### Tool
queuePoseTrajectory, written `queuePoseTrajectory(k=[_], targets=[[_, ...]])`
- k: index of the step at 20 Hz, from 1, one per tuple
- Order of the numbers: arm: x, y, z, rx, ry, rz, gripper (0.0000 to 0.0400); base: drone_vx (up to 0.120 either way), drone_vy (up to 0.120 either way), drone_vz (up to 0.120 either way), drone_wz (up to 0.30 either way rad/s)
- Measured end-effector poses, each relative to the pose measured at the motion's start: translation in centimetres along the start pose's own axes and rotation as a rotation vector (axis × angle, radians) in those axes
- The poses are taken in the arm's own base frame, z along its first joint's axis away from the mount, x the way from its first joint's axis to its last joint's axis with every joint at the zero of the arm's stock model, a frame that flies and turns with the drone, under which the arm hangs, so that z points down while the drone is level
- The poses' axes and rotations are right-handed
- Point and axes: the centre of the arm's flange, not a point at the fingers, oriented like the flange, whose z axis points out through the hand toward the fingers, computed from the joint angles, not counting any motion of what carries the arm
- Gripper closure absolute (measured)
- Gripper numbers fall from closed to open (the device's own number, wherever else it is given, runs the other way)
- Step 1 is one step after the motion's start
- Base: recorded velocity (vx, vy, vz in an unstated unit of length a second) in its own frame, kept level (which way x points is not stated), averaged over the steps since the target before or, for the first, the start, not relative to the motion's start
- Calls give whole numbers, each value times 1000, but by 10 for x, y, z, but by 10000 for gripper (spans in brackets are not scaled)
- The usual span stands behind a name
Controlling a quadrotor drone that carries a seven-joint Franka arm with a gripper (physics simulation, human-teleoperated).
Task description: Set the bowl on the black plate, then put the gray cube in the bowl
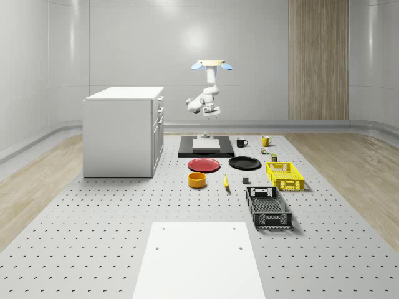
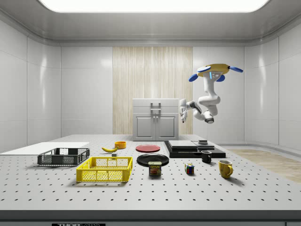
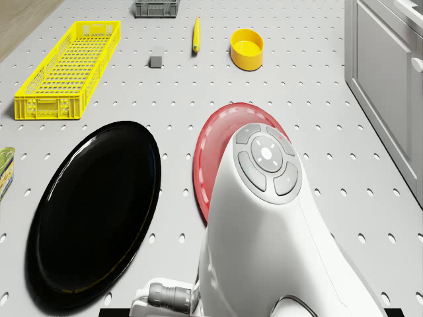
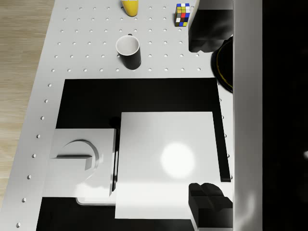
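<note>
**Hand aloft, holding nothing**

Whole-scene view: the drone [image 1: 212,64] hovers above the black pad [image 1: 206,147] at the tabletop's [image 1: 124,218] far end; the hand [image 1: 211,113] hangs well clear of everything. The yellow bowl [image 1: 197,180] sits in front of the red plate [image 1: 204,165], with the black plate [image 1: 244,163] beside it.

Drone view: the gray cube [image 3: 156,61] lies between the bowl and the yellow crate [image 3: 66,69].

Wrist view: the fingers [image 4: 208,199] stand spread, empty.
</note>
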Motion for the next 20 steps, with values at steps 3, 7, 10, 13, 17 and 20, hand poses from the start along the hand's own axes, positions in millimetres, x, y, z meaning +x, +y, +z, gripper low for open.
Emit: queuePoseTrajectory(k=[3, 7, 10, 13, 17, 20], targets=[[-5, -5, 0, -47, 49, -2, 0, 120, -120, -120, 0], [-8, -8, 0, -80, 85, -3, 0, 120, -120, -40, 0], [-10, -9, 0, -93, 99, -3, 0, 120, -53, 0, 0], [-10, -10, 1, -101, 107, -3, 0, 120, 0, 0, 0], [-11, -11, 1, -106, 113, -3, 0, 120, 0, -110, 0], [-11, -11, 1, -108, 116, -3, 0, 120, 0, -80, 0]])
